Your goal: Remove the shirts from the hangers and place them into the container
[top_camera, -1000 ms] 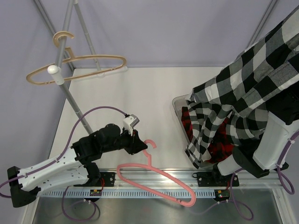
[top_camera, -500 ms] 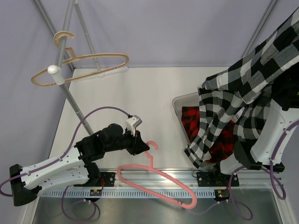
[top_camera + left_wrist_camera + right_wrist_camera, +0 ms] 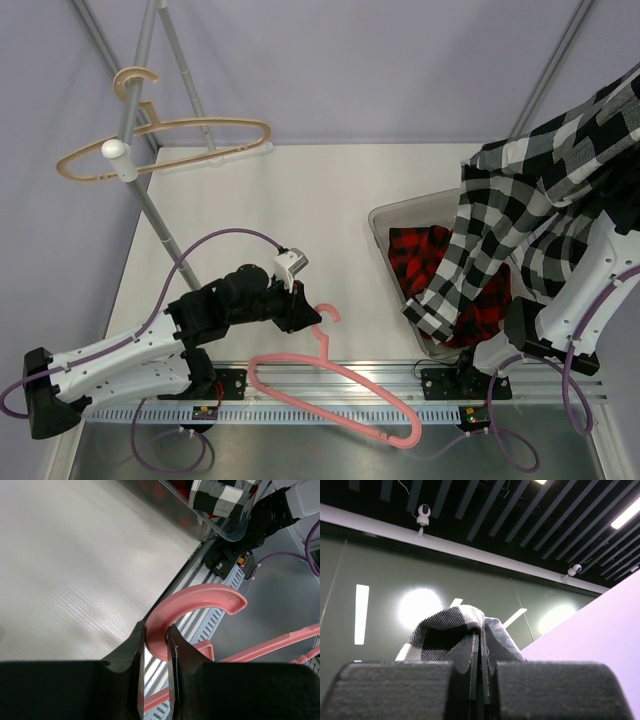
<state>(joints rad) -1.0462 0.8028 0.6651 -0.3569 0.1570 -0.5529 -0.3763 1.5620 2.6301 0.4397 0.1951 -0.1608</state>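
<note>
Risen rightward: black-white shirt (image 3: 500,215), tail dangling over tub (image 3: 400,207); red shirt (image 3: 420,255) inside. Right gripper (image 3: 481,645) pinches its cloth; left gripper (image 3: 156,632) clamps pink hanger (image 3: 195,596), near edge. Binning second shirt; next: lower, release.

top: bright, even | right wrist: dim, ceiling lights (image 3: 627,516) glaring (foreground blurred)

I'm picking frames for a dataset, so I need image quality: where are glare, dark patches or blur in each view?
Top external: even soft light, faint shadows, no evident blur, even on the black-and-white plaid shirt. Left wrist: pink plastic hanger crisp, left gripper underexposed to black. Right wrist: aimed upward, round glare patches on the green wall, right gripper a dark silhouette.
</note>
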